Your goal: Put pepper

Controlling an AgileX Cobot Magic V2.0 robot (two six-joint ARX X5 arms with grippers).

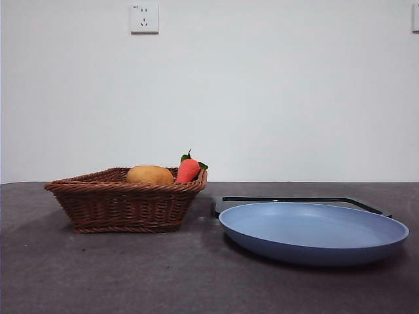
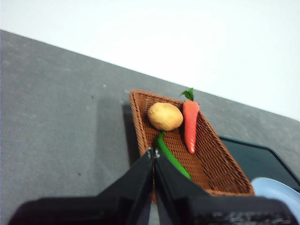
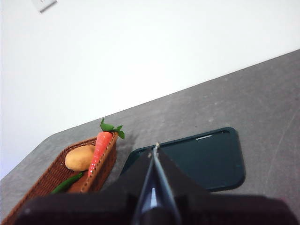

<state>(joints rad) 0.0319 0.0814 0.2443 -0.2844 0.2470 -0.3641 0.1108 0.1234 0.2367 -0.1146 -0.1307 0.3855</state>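
Note:
The dark-green pepper [image 2: 171, 155] lies inside the brown wicker basket [image 2: 220, 165], next to a yellow-orange fruit [image 2: 165, 116] and a red-orange carrot [image 2: 190, 125]. It also shows in the right wrist view [image 3: 67, 183]. In the front view the basket [image 1: 124, 203] hides the pepper. My left gripper [image 2: 153, 152] is shut and empty, above the table beside the basket's near end. My right gripper [image 3: 155, 149] is shut and empty, short of the dark tray [image 3: 206, 157]. The blue plate [image 1: 314, 232] sits on the right of the table.
The dark tray [image 1: 294, 200] lies behind the blue plate. The carrot [image 1: 188, 169] and fruit [image 1: 150, 174] stick up over the basket rim. A white wall with a socket [image 1: 144, 18] stands behind the table.

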